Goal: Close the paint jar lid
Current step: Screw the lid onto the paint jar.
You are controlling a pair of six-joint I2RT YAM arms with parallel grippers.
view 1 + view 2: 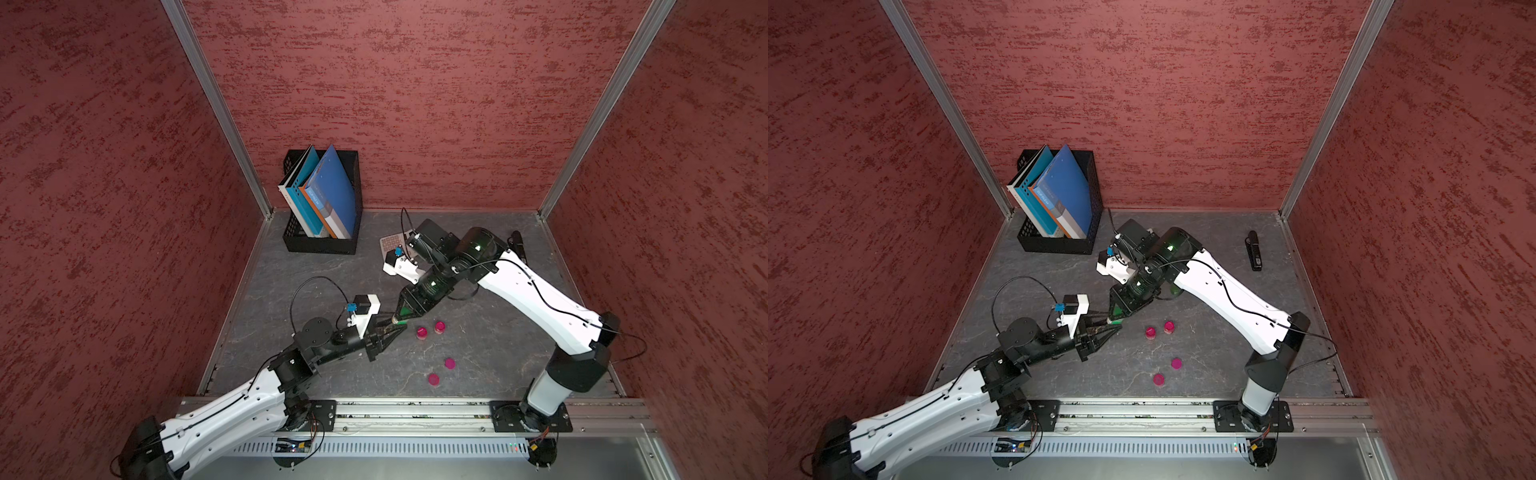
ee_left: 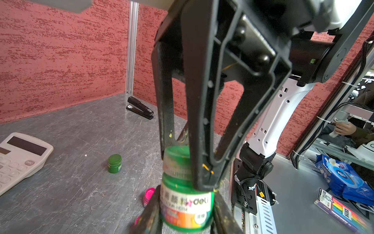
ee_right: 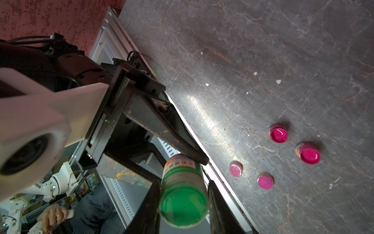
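The paint jar (image 2: 182, 200), the green one, hangs above the middle of the table (image 1: 353, 382) and does not stand on it. My left gripper (image 2: 185, 212) is closed tight on its labelled body and carries it. The lid (image 3: 183, 204) sits on the mouth of the jar, so I count the placing as done. In the left wrist view a pale band of the neck shows under the lid, so I judge it is not turned fully down.

My right gripper (image 2: 183, 170) points at the jar from above. Its fingers (image 3: 217, 202) stand on both sides of the lid, at the rim or almost. They press it now. What is left, I think, is to twist the lid tight and put the jar down.

Just beside, on the table, two pink jars (image 1: 422, 332) (image 1: 439, 327) stand open, and two pink lids (image 1: 449, 363) (image 1: 433, 379) lie apart from them. Farther away a small green jar (image 2: 114, 163) stands with its lid on, then the calculator (image 2: 22, 156), and the stapler (image 1: 1253, 250) near the back wall.
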